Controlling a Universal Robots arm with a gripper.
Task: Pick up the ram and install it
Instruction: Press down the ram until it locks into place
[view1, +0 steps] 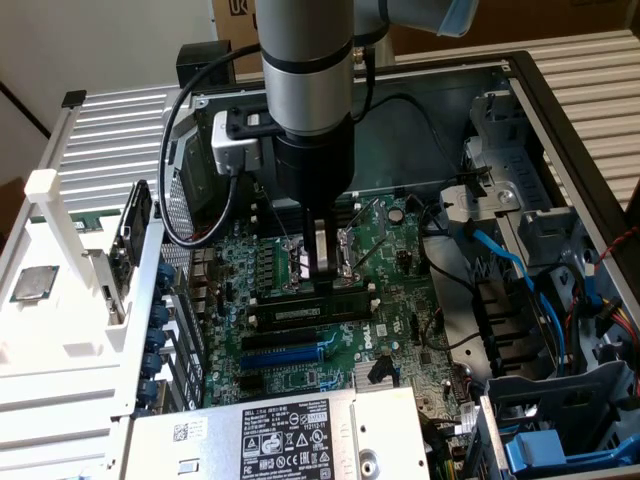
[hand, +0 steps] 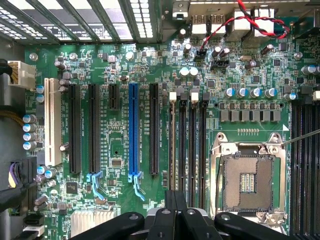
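Note:
The ram (view1: 305, 312) stands on edge in the black memory slot nearest the expansion slots, its white label facing the exterior camera. In the wrist view the ram (hand: 173, 145) shows as a thin line running up from my fingers. My gripper (view1: 322, 272) hangs straight down over the motherboard, its tips just above the ram's top edge near the middle of the stick. The gripper (hand: 175, 200) is shut, with its two black fingers pressed together. I cannot tell whether the tips touch the ram.
Three more black memory slots (hand: 192, 145) lie beside the ram, then the open CPU socket (hand: 248, 180). A blue expansion slot (hand: 133, 130) and black ones lie on the other side. The power supply (view1: 280, 430) and blue cables (view1: 500, 260) crowd the case.

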